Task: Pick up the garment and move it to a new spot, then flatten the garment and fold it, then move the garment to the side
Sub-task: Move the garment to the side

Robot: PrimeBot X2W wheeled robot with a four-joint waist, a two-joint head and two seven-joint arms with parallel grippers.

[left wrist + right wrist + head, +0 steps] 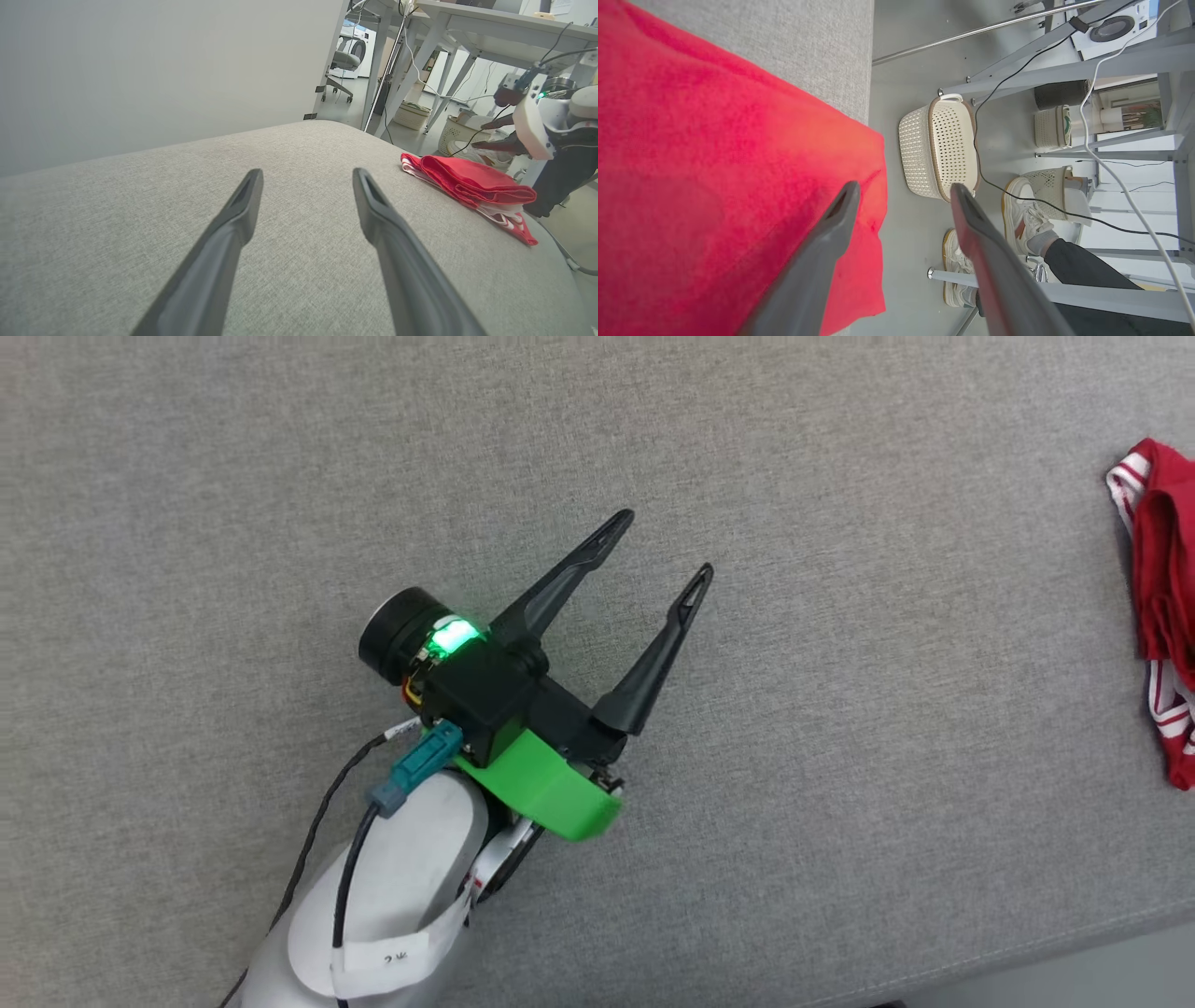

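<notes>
The folded garment (1162, 616) lay at the right edge of the frame on the grey cushion (840, 756), while the left gripper (665, 546), mid-frame, and the right gripper (904, 187) over its edge both gaped wide, gripping nothing.

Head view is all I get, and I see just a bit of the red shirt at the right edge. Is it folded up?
Observer: Yes. The left wrist view shows the garment folded into a low stack on the grey cushion, near its edge.
Operator: Where's the other gripper?
Observer: The right gripper is at the garment's corner, open and gripping nothing. One finger shows against the red cloth, the other against the floor.
Operator: What's down on the floor?
Observer: A pale basket full of little holes, and a person's white sneakers beside it.
</notes>
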